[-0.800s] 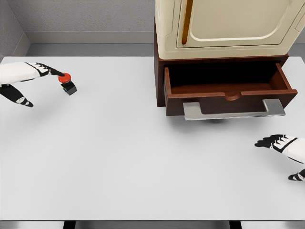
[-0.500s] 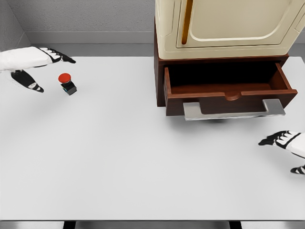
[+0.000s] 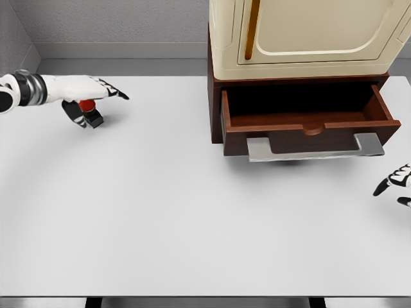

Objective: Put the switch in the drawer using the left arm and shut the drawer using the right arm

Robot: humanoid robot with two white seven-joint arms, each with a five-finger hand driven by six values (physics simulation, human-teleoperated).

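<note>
The switch (image 3: 92, 115), a small black box with a red round button, stands on the white table (image 3: 192, 218) at the far left. My left hand (image 3: 90, 96) hovers right over it, fingers stretched out to the right, thumb down beside the box, partly hiding the red button. Nothing is grasped. The brown wooden drawer (image 3: 308, 119) stands pulled out at the right, with nothing visible inside and a grey metal handle (image 3: 314, 149) in front. My right hand (image 3: 397, 183) shows only at the right edge, fingers relaxed, below the drawer's right corner.
A cream cabinet (image 3: 308, 35) sits on top of the brown drawer housing at the back right. A grey wall runs behind the table.
My left hand has come forward and to the right, from behind the switch to directly over it. My right hand has slid further right, mostly out of the picture.
</note>
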